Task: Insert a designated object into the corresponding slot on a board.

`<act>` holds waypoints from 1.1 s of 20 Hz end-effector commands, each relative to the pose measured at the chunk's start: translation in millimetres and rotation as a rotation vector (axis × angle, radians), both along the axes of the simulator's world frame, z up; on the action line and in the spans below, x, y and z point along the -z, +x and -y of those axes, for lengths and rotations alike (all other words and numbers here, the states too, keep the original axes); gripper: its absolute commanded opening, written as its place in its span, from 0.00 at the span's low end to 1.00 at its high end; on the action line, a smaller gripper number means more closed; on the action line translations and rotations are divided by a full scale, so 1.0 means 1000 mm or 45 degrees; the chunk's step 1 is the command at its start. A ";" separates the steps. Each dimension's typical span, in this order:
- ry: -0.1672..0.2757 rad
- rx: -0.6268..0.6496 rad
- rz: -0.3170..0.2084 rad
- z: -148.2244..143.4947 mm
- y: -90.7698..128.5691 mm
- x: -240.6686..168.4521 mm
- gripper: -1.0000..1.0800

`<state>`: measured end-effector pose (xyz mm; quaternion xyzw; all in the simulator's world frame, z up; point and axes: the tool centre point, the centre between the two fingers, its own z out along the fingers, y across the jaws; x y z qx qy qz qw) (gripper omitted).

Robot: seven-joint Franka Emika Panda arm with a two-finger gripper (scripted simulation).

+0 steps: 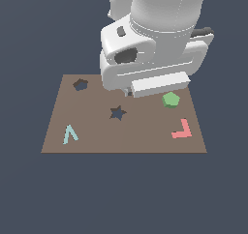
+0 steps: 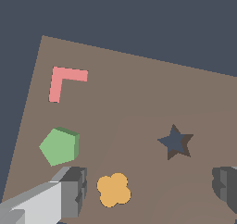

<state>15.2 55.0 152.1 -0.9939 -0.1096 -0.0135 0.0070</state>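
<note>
The green pentagon block (image 1: 170, 99) lies flat on the brown board (image 1: 145, 141) near its far edge, on the exterior view's right. The dark pentagon slot (image 1: 80, 84) is at the board's far corner on the exterior view's left, and is outside the wrist view. My gripper (image 2: 148, 190) is open, its fingers (image 2: 69, 193) spread wide with nothing held. In the wrist view the green block (image 2: 60, 146) lies just outside one finger, not between the two. In the exterior view the arm's bulky hand (image 1: 145, 64) hides the fingertips.
An orange rounded piece (image 2: 113, 189) lies on the board between the fingers, close to one of them. A dark star-shaped cutout (image 1: 117, 113) sits mid-board. A pink L piece (image 1: 181, 129) and a teal chevron (image 1: 70, 134) lie near the front corners.
</note>
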 end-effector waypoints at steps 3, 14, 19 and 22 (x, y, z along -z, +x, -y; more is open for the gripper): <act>-0.006 -0.215 -0.008 -0.033 -0.003 0.029 0.96; -0.024 -0.670 -0.022 -0.095 -0.028 0.090 0.96; -0.029 -0.750 -0.025 -0.104 -0.035 0.101 0.96; -0.028 -0.747 -0.026 -0.105 -0.036 0.101 0.96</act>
